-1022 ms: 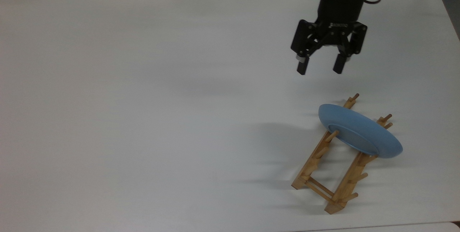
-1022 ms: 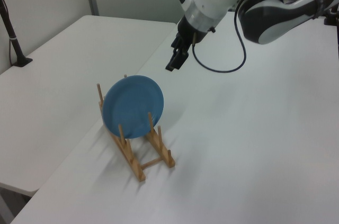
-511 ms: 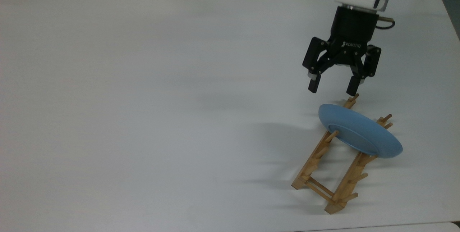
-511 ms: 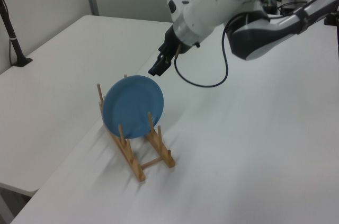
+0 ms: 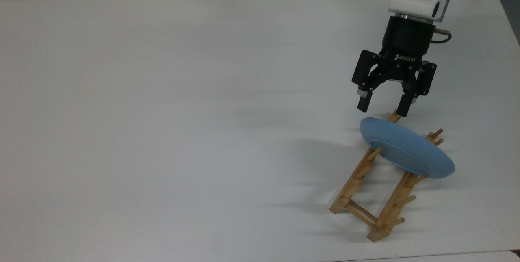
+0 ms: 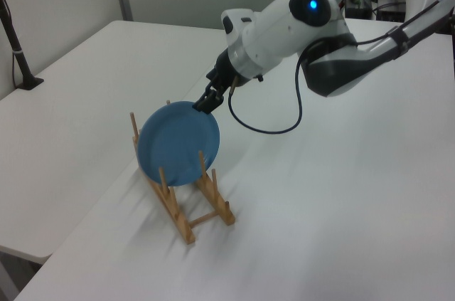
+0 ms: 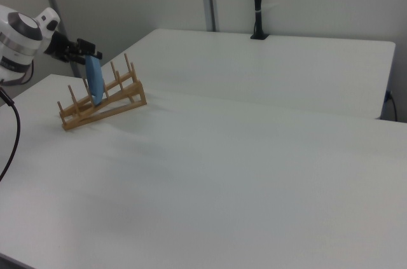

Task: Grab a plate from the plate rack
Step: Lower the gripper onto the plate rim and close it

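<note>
Approach step: plate [image 5: 406,148] standing on edge in plate rack [image 5: 375,189], pincer just above the rim.

Blue, round, propped between pegs toward one end of the wooden rack, near the top view's lower right of the white table [image 5: 162,111]; seen edge-on in the right view [image 7: 95,81], full face in the left view [image 6: 178,143]. Just over the upper rim, gripper [image 5: 384,108] with fingers spread and nothing between them, one finger to each side of the rim line; no contact to be made out. Grasp not yet made. Next, by judgement: lower so the rim sits between the pads, clamp, then lift along the plate's own plane to clear the pegs. Likely hazards: clipping a peg, dragging the light rack along.
</note>
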Motion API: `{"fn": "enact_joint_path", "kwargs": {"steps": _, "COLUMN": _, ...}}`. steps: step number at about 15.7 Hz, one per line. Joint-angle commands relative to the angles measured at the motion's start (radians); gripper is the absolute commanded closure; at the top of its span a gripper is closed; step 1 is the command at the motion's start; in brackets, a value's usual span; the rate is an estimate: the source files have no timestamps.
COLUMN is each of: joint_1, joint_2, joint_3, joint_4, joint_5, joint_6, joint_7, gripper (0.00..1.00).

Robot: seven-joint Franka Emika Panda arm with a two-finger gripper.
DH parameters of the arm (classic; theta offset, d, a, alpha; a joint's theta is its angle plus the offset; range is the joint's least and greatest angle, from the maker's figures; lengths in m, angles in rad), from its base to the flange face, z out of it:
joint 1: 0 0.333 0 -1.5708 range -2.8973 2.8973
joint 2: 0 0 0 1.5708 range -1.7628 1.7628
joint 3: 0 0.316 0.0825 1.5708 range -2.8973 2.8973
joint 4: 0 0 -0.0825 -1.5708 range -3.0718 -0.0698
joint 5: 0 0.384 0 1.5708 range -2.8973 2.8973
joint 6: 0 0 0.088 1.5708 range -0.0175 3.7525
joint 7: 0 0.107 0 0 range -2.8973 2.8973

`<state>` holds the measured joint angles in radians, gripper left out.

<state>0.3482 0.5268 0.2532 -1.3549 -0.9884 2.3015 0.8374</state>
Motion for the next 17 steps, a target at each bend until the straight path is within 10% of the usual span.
{"fn": "enact_joint_path", "kwargs": {"steps": 1, "joint_1": 0.023, "joint_2": 0.044, "joint_3": -0.017, "joint_4": 0.023, "joint_5": -0.055, "joint_6": 0.012, "joint_7": 0.043, "gripper": 0.10}}
{"fn": "enact_joint_path", "kwargs": {"steps": 17, "joint_1": 0.031, "joint_2": 0.058, "joint_3": -0.017, "joint_4": 0.023, "joint_5": -0.095, "joint_6": 0.030, "joint_7": 0.097, "gripper": 0.68}}
